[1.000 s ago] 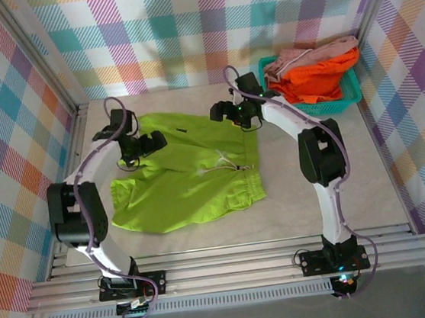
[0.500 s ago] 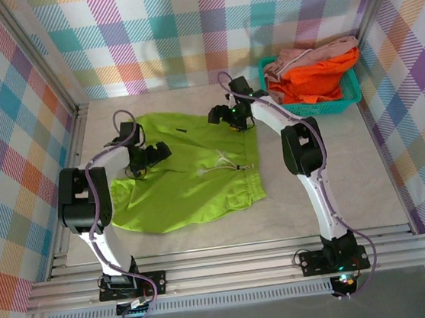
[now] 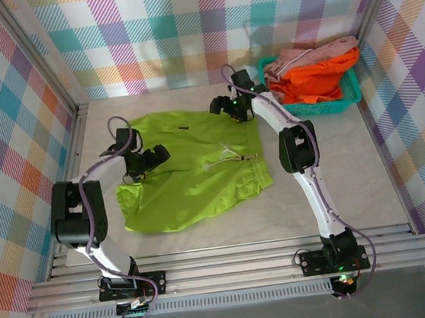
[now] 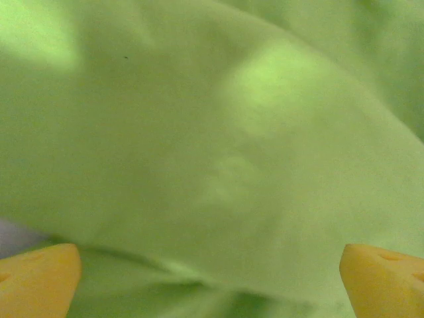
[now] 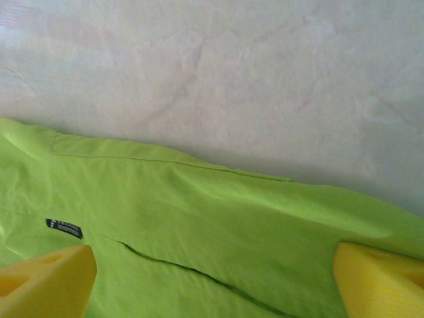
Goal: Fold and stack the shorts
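Observation:
The lime green shorts lie spread flat on the table, white drawstring showing near their right side. My left gripper hovers low over their left part, open, yellow fingertips wide apart with green cloth below them. My right gripper is at the shorts' far right corner, open as well, its pads straddling the fabric edge. The orange shorts and the pink shorts are heaped in the teal basket.
The basket stands at the back right, close behind my right arm. Bare marbled tabletop stretches right of and in front of the green shorts. Plaid walls close in three sides; a metal rail runs along the near edge.
The green shorts have shifted a little to the right. My left gripper has slid nearer over the cloth, and the right gripper has moved slightly back toward the far edge.

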